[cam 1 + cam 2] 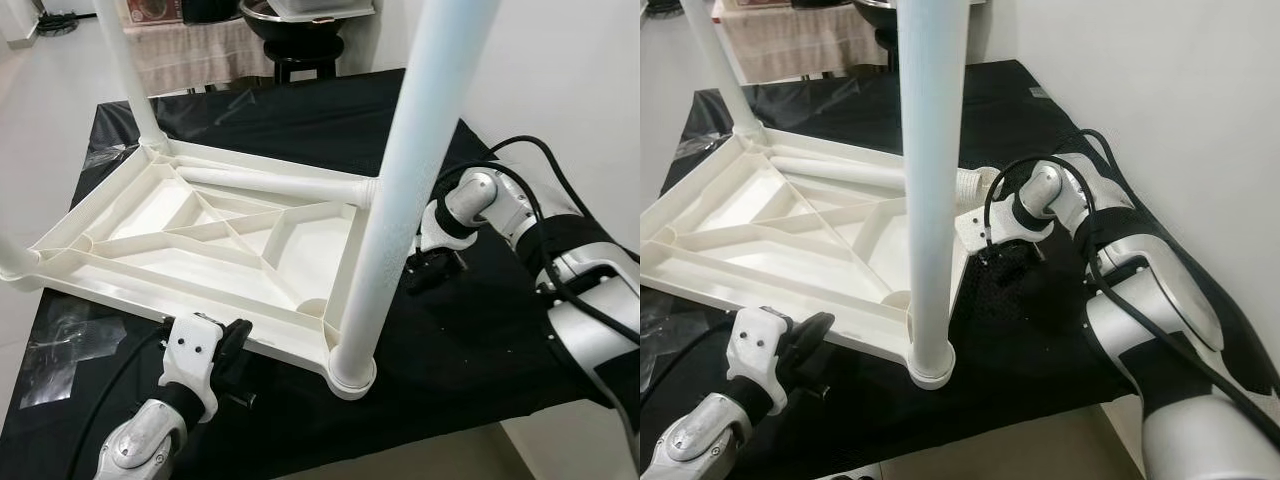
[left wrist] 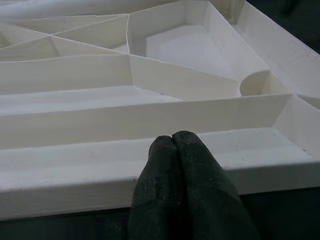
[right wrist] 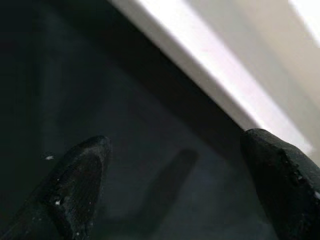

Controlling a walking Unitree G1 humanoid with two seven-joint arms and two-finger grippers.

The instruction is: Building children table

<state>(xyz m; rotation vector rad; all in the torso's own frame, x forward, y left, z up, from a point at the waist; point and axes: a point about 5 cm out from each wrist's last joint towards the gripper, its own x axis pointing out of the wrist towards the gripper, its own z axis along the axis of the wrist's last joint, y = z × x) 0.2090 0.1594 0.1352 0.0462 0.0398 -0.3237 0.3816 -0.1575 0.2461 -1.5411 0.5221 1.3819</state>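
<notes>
The white plastic children's table top (image 1: 320, 250) lies upside down on a black cloth. One white leg (image 1: 400, 180) stands upright in its near right corner, and another leg (image 1: 130, 70) stands at the far left corner. A third leg (image 1: 270, 183) lies loose across the ribbed underside. My left gripper (image 1: 235, 340) is shut, its fingertips (image 2: 172, 145) just over the near rim. My right gripper (image 1: 1005, 255) hovers low over the cloth beside the table top's right rim, its fingers (image 3: 80, 170) spread open around nothing.
The black cloth (image 1: 470, 350) ends at the front edge close to me. A white wall runs along the right. A dark stool with a bowl (image 1: 300, 30) and a draped table (image 1: 190, 50) stand behind. Crumpled clear film (image 1: 60, 340) lies at the near left.
</notes>
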